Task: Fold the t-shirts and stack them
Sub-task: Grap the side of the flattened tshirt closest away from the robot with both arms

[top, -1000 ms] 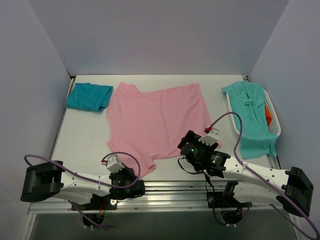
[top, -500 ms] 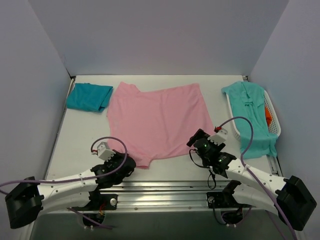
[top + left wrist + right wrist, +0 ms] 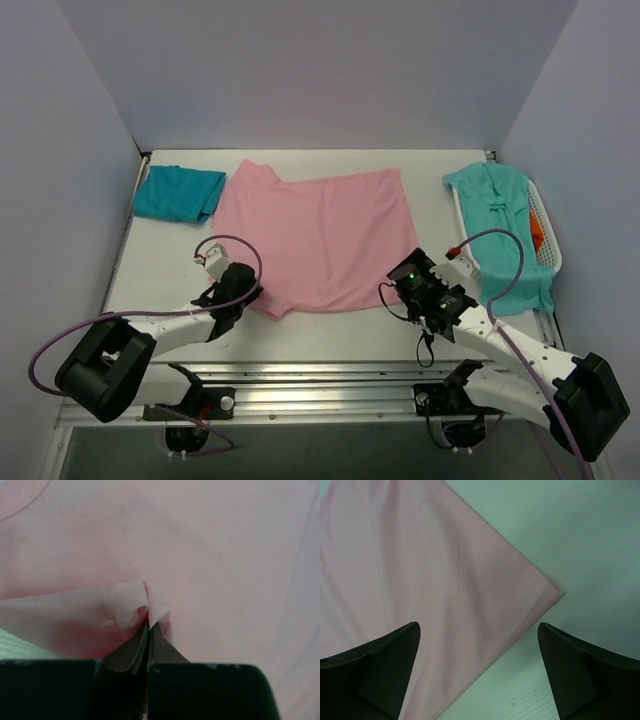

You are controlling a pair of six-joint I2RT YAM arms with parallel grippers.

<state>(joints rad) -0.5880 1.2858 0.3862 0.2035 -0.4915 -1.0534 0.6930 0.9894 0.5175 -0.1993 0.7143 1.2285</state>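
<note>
The large light pink t-shirt (image 3: 320, 235) lies spread on the table's middle. My left gripper (image 3: 243, 288) is shut on a pinched fold of it (image 3: 142, 605) at its near left corner. My right gripper (image 3: 412, 272) is open and empty just above the pink shirt's near right corner (image 3: 540, 587). The darker teal t-shirt (image 3: 178, 193) lies folded at the far left. The lighter aqua-green t-shirt (image 3: 505, 235) hangs over the basket at the right.
A white plastic laundry basket (image 3: 547, 235) stands at the right edge, with something orange inside. Bare table (image 3: 160, 270) lies left of the pink shirt. Grey walls close in the left, back and right sides.
My left gripper has swung up from the front rail and drawn the shirt's near left corner inward. My right gripper has moved right to above the shirt's near right corner.
</note>
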